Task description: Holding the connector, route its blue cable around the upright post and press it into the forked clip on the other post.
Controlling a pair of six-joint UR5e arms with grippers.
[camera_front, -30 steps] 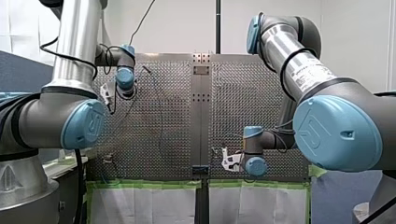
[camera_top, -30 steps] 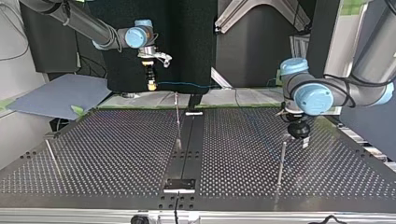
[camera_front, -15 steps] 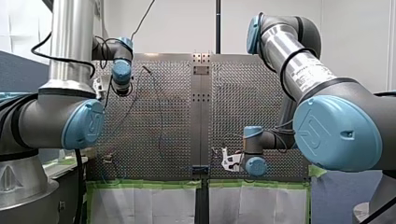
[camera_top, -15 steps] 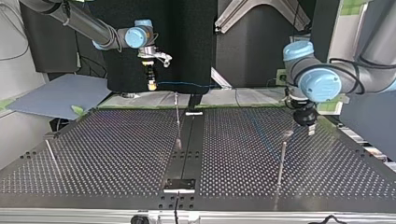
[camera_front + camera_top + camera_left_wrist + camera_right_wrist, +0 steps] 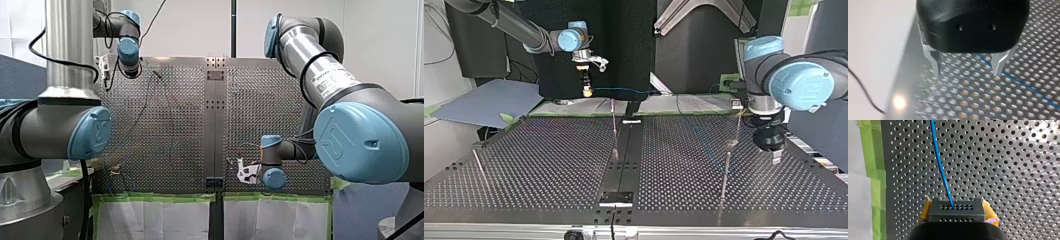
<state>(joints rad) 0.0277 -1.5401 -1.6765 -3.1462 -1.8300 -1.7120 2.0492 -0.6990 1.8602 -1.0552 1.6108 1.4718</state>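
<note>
In the right wrist view my right gripper (image 5: pixel 957 216) is shut on the black connector (image 5: pixel 956 210), held between yellow pads (image 5: pixel 989 213). The blue cable (image 5: pixel 940 165) leaves the connector and runs ahead over the perforated plate. The top view shows this gripper (image 5: pixel 586 90) raised at the back left, the cable (image 5: pixel 624 91) stretching toward the right. An upright post (image 5: pixel 614 130) stands mid-table; the post with the forked clip (image 5: pixel 725 172) stands to its right. My left gripper (image 5: pixel 968 72) is open and holds nothing, hovering beside that post (image 5: pixel 775 156). The cable (image 5: pixel 1020 82) lies beyond its fingers.
A third thin post (image 5: pixel 479 165) stands near the top view's left edge. A dark centre strip (image 5: pixel 624 160) splits the perforated table. Green tape (image 5: pixel 871 170) lines the plate's edge beside my right gripper. A loose black wire (image 5: pixel 863 92) lies off the plate by my left gripper.
My left arm has swung away from the forked post toward the top view's right, and up to the far left corner in the front view. My right gripper with the connector has stayed put.
</note>
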